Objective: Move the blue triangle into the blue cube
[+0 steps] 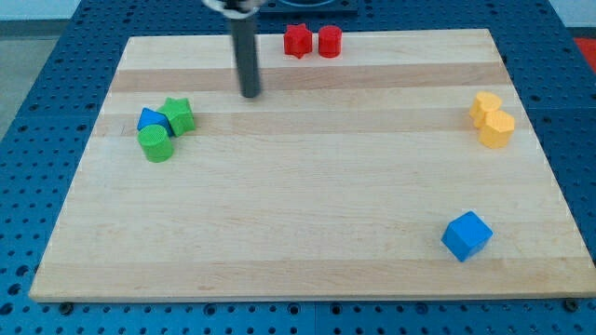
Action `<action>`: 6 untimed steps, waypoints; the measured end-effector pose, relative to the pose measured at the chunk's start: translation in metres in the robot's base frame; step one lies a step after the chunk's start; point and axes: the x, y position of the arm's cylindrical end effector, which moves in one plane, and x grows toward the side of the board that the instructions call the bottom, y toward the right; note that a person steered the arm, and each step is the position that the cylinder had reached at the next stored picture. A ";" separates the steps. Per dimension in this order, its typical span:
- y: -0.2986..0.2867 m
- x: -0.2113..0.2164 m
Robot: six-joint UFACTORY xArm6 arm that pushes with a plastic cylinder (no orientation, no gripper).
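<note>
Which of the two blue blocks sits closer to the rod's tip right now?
The blue triangle, wedged against the green star and green cylinder at the view's left. My tip is to its upper right; the blue cube lies far off, lower right.

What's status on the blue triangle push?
My tip up-right of the left cluster, touching nothing. Blue triangle wedged against green star and green cylinder. Blue cube far off, bottom right.
</note>
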 end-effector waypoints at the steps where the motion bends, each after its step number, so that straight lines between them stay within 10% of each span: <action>1: -0.091 0.000; 2: -0.181 0.007; 6: -0.123 0.070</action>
